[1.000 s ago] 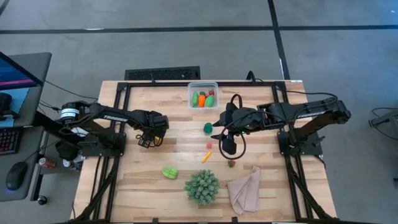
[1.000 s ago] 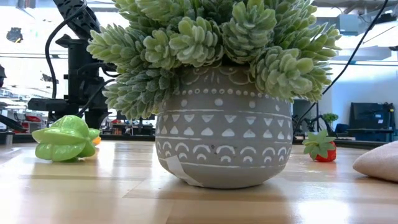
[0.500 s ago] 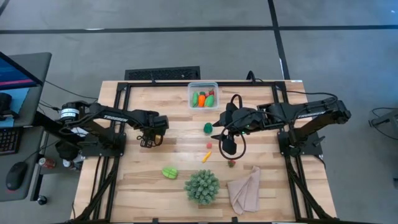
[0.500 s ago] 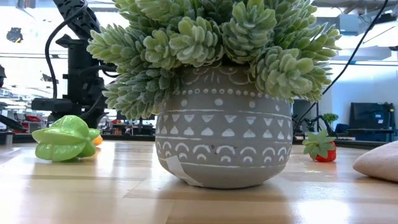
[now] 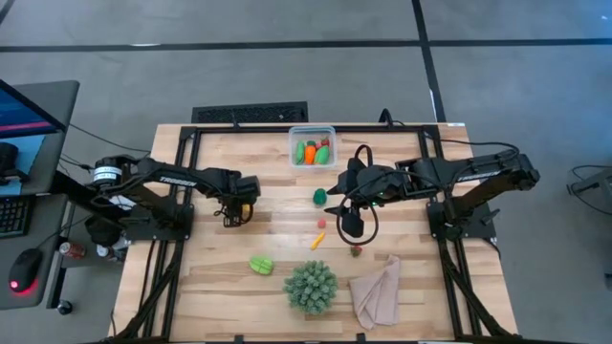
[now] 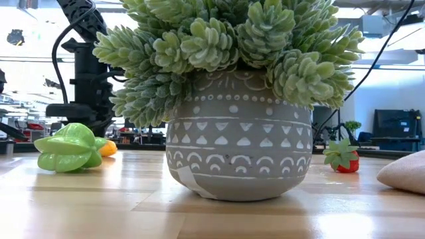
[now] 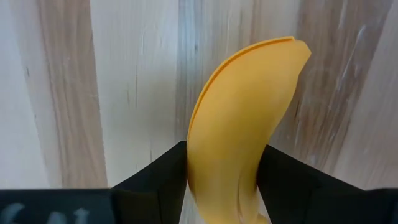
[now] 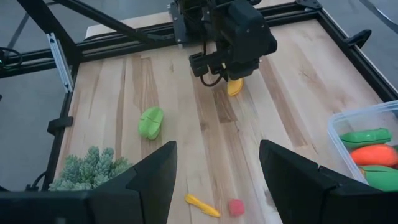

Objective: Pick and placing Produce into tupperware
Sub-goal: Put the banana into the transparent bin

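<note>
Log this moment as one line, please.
left gripper: shut on banana, at table | right gripper: open, empty, mid-table | tupperware: holds several pieces

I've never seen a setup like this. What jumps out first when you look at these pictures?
The big spiky green plant in a patterned grey pot fills the low view and stands at the near edge of the wooden table. On the table's left side, the left tool is clamped on a yellow toy banana. At the far edge, a clear plastic container already holds green and orange toy pieces, and the right tool hovers open near the middle.
</note>
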You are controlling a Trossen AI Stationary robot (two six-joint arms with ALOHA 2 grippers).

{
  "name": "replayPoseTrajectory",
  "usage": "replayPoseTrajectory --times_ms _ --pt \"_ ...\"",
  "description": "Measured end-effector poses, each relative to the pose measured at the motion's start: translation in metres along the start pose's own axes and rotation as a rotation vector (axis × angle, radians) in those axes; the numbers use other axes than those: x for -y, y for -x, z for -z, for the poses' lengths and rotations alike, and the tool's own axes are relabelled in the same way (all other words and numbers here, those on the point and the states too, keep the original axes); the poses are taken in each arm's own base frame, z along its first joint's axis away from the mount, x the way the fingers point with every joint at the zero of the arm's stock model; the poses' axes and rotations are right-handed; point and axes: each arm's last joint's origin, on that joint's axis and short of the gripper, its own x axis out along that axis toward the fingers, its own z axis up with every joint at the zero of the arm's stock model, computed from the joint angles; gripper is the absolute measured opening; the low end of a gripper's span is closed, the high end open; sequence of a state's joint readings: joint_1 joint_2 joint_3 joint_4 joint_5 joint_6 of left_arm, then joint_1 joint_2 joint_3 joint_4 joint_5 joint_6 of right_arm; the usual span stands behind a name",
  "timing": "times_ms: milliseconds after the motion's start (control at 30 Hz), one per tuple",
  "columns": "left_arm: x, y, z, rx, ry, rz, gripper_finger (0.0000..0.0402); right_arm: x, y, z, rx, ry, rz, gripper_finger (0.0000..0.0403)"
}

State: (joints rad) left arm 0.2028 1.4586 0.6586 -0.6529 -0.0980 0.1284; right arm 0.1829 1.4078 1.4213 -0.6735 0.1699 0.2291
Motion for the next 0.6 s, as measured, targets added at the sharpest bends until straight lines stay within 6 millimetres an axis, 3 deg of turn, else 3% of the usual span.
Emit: replayPoseTrajectory --times_ms 133,433,600 --pt "0.000 0.002 -0.005 0.023 0.008 0.011 0.0168 0.000 0.000 0.000 0.000 0.000 0.000 0.0221" --pt "-0.006 0.024 -0.041 0.280 0.026 0.037 0.0168 0.000 0.000 0.000 0.000 0.000 0.000 0.0221" --pt "-0.007 0.028 -0.047 0.332 0.012 0.022 0.0168 0.000 0.000 0.000 0.000 0.000 0.000 0.0221"
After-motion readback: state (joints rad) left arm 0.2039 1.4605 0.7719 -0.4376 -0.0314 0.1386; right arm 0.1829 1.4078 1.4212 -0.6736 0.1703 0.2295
